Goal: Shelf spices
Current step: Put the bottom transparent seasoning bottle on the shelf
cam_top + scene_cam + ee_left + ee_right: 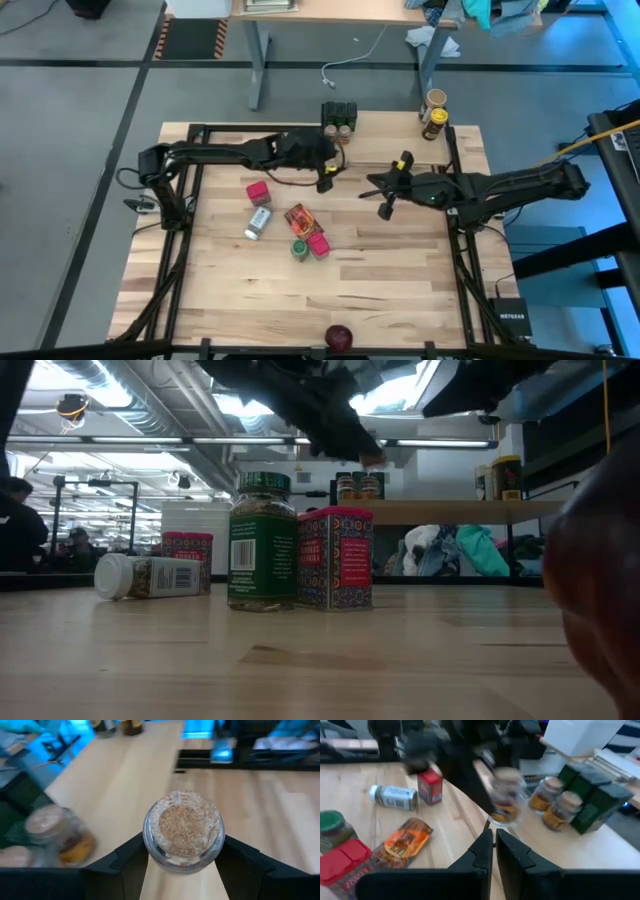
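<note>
The left gripper (pixel 325 178) reaches from the table's left edge toward the middle of the table, its fingers (pixel 127 865) pinching a clear glass jar (pixel 183 831) with a tan cork lid — the wrist view shows the jar wedged squarely between the two dark pads, above bare planks.

Below that arm, on the big plank tabletop (pixel 390 270), lies a loose cluster of spices. A pink-red box (pixel 258 192) stands farthest left, with a white-capped bottle (pixel 258 222) on its side just below it. To the right an orange-red flat packet (pixel 300 218) lies flat, and just beneath it a green-lidded jar (pixel 299 248) stands touching or nearly touching a second pink-red box (pixel 318 244). In the low view the jar (pixel 261 540) and that box (pixel 335 558) stand upright side by side.

At the far edge, a group of dark green boxes and tan-lidded jars (pixel 339 117) sits on the shelf (pixel 385 125), a narrower light-wood board with black posts. Further right on the same board two more containers (pixel 434 115) stand near the corner.

The right gripper (pixel 386 205) hangs over the table right of centre, well apart from the cluster — its fingers (pixel 482 851) pressed together with nothing between them.

A dark red round object (pixel 339 337) rests at the table's near edge.
</note>
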Controlling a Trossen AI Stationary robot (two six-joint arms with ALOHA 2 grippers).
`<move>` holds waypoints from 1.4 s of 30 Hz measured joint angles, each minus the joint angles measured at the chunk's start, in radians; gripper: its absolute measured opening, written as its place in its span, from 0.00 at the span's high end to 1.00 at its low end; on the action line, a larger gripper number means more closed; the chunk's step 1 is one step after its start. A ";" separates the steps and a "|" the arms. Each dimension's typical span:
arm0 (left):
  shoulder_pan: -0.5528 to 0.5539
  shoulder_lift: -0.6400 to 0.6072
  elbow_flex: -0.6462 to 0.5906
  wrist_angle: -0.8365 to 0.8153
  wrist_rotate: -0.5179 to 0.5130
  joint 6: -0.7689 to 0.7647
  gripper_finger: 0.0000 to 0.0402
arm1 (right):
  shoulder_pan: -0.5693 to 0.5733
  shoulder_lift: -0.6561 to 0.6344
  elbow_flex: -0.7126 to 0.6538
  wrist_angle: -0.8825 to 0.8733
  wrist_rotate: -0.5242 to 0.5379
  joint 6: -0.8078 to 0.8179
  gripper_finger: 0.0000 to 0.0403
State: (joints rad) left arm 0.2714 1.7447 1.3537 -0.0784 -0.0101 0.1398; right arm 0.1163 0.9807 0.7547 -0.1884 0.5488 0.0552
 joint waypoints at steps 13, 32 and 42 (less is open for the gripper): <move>0.135 0.095 0.053 -0.060 -0.013 -0.024 0.49 | 0.022 -0.008 0.000 -0.010 -0.017 -0.008 0.93; 0.137 0.096 0.053 -0.084 -0.015 -0.028 0.48 | 0.021 0.006 0.000 -0.001 -0.018 -0.008 0.93; 0.135 0.094 0.051 -0.087 -0.014 -0.009 0.37 | 0.021 0.006 0.000 -0.001 -0.018 -0.008 0.93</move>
State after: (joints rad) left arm 0.4068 1.8383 1.4051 -0.1654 -0.0236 0.1303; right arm 0.1371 0.9863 0.7544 -0.1898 0.5312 0.0471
